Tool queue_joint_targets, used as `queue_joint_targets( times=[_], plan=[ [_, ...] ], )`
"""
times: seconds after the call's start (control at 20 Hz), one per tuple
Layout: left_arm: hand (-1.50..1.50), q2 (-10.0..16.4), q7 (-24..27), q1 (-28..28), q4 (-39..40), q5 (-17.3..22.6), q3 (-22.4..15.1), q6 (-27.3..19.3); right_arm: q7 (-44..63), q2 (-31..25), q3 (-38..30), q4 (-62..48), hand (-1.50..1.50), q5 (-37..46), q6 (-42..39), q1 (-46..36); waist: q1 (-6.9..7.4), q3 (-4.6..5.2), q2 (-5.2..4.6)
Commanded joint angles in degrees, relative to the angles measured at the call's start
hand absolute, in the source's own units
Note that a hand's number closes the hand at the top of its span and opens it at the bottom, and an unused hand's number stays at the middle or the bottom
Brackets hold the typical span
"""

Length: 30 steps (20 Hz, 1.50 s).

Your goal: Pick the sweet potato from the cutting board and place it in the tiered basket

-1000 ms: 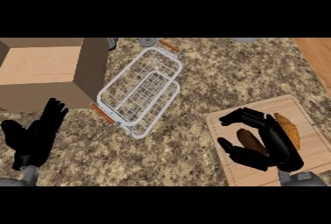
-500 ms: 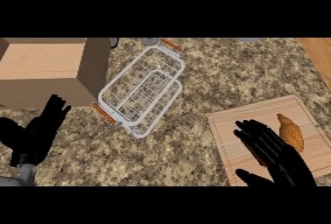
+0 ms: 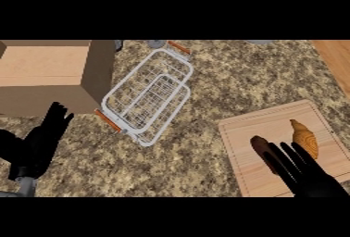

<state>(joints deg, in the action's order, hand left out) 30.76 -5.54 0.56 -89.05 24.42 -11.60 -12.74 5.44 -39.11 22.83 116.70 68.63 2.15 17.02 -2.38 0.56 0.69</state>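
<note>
A dark reddish-brown sweet potato (image 3: 260, 149) lies on the light wooden cutting board (image 3: 249, 127) at the lower right. My right hand (image 3: 311, 180) comes in from the lower edge, open with straight fingers. Its fingertips (image 3: 275, 149) lie just right of the sweet potato's far end and hold nothing. The white wire tiered basket (image 3: 147, 99) with orange handles stands at the centre left, apart from the board. My left hand (image 3: 40, 143) rests open at the lower left, fingers up.
An orange-tan ridged food item (image 3: 305, 140) lies on the board just right of my fingers. A big brown box (image 3: 48, 74) stands at the upper left, touching the basket's side. A wooden surface (image 3: 336, 58) borders the speckled counter at the far right.
My right hand went from curled over the board to straight fingers and drew back toward the lower edge. This uncovered the sweet potato. The left hand barely moved.
</note>
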Motion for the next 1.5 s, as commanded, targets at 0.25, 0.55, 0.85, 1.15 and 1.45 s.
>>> queue_joint_targets(
  times=[0.25,0.55,0.85,1.15,1.45],
  plan=[
    [0.0,-0.77,-5.14,3.96,-4.07,-0.36,-0.53,0.11,22.65,10.56,16.46,9.5,-1.5,19.43,-25.16,0.18,2.37,-0.49,-0.6],
    [0.0,-1.78,-3.83,5.14,0.77,-1.25,3.23,4.39,25.44,18.01,18.07,2.27,-1.5,23.7,-24.24,-3.67,2.25,-0.55,-0.68],
    [0.0,-4.63,-3.05,2.85,-1.39,-5.13,2.51,4.64,25.39,19.03,13.28,-9.48,-1.5,24.11,-14.56,-4.11,2.34,-0.57,-0.65],
    [0.0,-7.39,-7.62,2.83,-5.83,-6.42,2.11,3.03,18.27,17.07,4.68,-19.47,-1.5,20.63,-5.7,-10.19,2.56,-0.6,-0.68],
    [0.0,-7.97,-2.2,3.74,1.81,-7.29,5.41,7.29,18.59,16.15,5.8,-16.55,-1.5,24.41,-5.28,-9.26,2.23,-0.56,-0.69]
  ],
)
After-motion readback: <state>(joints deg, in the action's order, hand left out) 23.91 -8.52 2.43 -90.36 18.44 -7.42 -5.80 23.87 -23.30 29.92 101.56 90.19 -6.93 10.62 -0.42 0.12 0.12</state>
